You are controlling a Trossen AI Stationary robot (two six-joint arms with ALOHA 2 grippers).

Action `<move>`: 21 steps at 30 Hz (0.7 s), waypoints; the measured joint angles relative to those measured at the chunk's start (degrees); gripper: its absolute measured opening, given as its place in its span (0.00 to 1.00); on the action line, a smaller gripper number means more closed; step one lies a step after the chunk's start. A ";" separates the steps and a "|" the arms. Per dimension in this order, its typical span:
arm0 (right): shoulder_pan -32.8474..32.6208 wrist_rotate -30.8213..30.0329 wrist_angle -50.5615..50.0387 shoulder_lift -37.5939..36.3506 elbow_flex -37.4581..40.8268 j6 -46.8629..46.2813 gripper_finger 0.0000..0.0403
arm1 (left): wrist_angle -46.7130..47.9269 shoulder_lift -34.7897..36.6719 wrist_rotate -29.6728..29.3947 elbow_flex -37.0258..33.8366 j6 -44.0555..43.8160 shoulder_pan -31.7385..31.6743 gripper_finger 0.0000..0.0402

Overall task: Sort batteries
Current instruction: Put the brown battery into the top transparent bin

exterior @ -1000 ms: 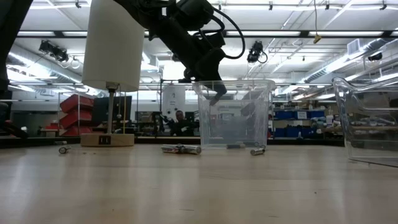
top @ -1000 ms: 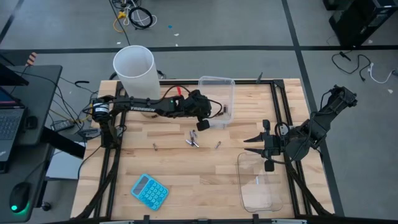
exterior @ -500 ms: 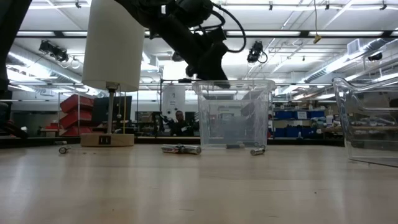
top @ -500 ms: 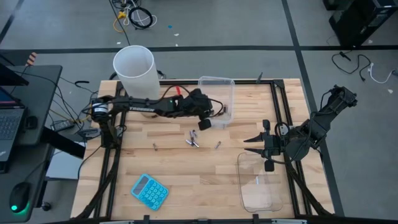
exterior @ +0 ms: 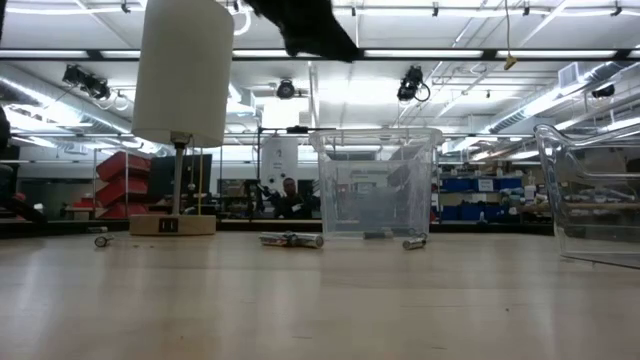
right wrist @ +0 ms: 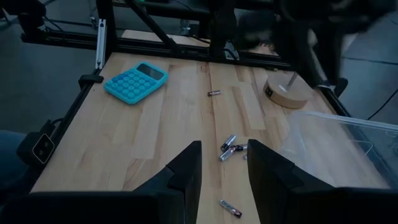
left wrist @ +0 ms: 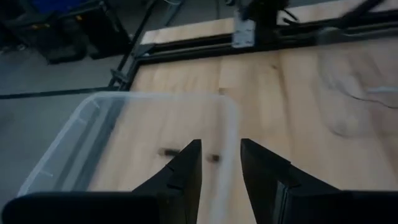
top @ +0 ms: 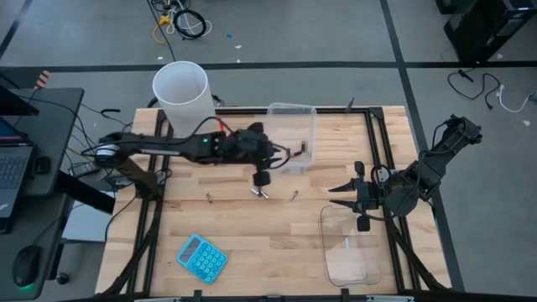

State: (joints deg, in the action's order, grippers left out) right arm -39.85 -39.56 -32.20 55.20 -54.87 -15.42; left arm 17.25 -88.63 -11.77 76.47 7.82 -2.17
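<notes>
Loose batteries lie on the wooden table: a small cluster (top: 261, 191), one to its right (top: 294, 196) and one to its left (top: 208, 198). A clear tub (top: 294, 134) at the far middle holds two batteries (left wrist: 169, 151). Another clear tub (top: 352, 247) at the near right holds one battery (top: 346, 244). My left gripper (top: 263, 178) hangs open high above the table, just left of the far tub, with nothing between its fingers (left wrist: 194, 152). My right gripper (top: 340, 195) waits open above the table's right side, pointing toward the cluster (right wrist: 229, 148).
A blue calculator (top: 201, 257) lies at the near left. A lamp with a white shade (top: 180, 92) stands on a wooden base (right wrist: 286, 93) at the far left. Black rails (top: 147, 218) run along the table's sides. Bare wood lies between the two tubs.
My left gripper has risen out of the far tub's opening, climbing almost past the top of the low view, and has drawn back a little toward the table's left and near side. The loose batteries and both tubs have stayed in place.
</notes>
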 joint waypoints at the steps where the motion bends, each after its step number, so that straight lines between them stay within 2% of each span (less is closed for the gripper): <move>1: -0.01 0.01 0.02 0.00 0.00 0.02 0.29 | 2.09 1.09 -0.21 0.00 -0.67 0.81 0.28; 7: -0.01 -0.01 -0.03 0.00 0.00 0.40 0.29 | 16.50 5.49 -2.55 0.00 -8.36 6.60 0.28; 13: 0.02 0.01 -0.05 0.00 0.00 0.59 0.29 | 28.59 6.35 -4.34 0.00 -18.37 13.08 0.28; 18: 0.29 0.00 -0.05 0.00 0.00 0.83 0.29 | 41.01 6.20 -4.75 -0.04 -29.10 18.31 0.28; 21: 0.66 0.00 -0.05 0.00 0.00 1.06 0.29 | 48.31 6.19 -8.40 -0.09 -37.21 20.72 0.28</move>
State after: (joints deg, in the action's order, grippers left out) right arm -39.19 -39.57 -32.25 55.20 -54.87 -14.36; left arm 65.56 -82.43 -20.17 76.38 -29.39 18.55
